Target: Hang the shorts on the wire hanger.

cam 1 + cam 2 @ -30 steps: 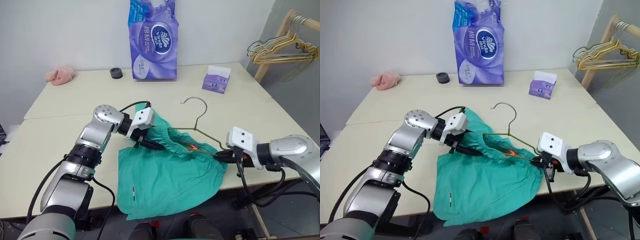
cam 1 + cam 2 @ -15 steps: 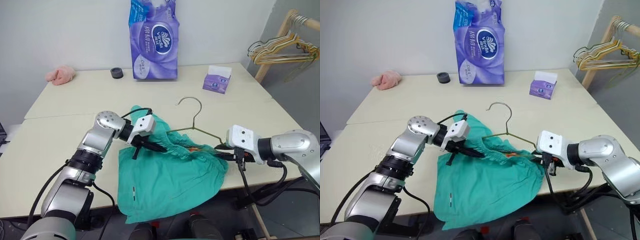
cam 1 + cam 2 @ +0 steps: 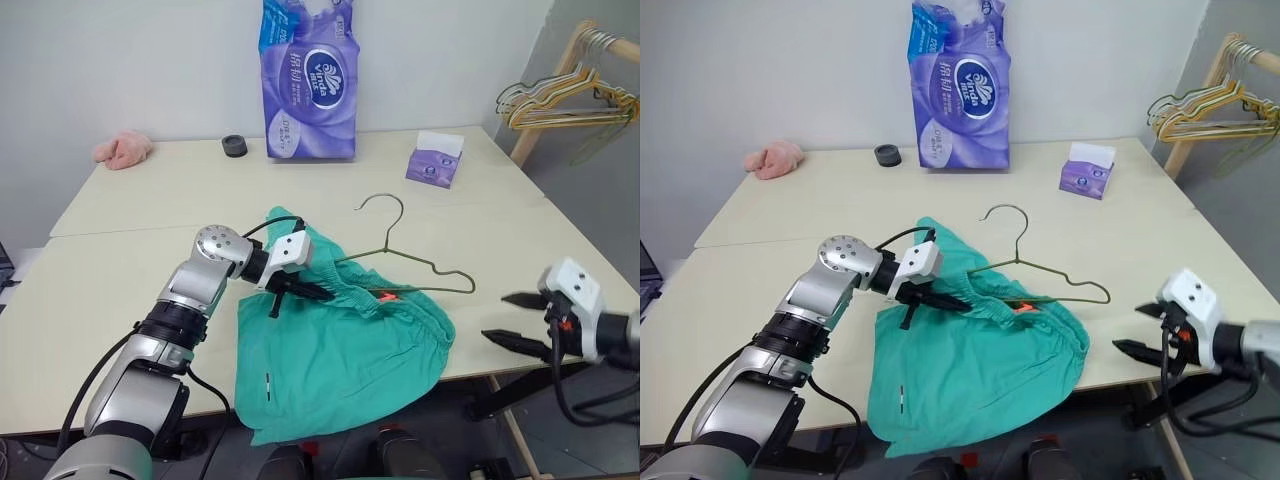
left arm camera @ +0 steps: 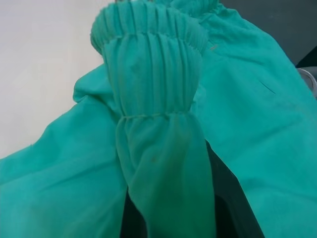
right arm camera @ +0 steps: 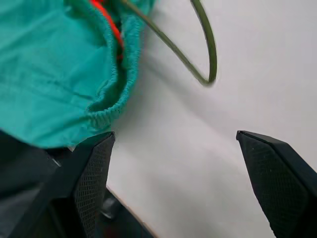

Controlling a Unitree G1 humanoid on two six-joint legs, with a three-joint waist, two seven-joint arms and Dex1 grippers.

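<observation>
My left gripper (image 3: 318,292) jaws pinch the shorts (image 3: 340,350) waistband; right gripper (image 3: 522,321) jaws spread, right of the shorts, off the wire hanger (image 3: 420,265).

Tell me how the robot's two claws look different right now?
The left gripper is shut, pinching the waistband of the shorts; the right gripper is wide open and holds nothing. The left one is over the table; the right one is over the table too, apart from the wire hanger. Both have two black fingers.

Teal-green shorts (image 3: 340,350) — orange drawstring (image 3: 386,296), olive-grey wire hanger (image 3: 420,265), purple-and-white tissue pack (image 3: 305,80).
</observation>
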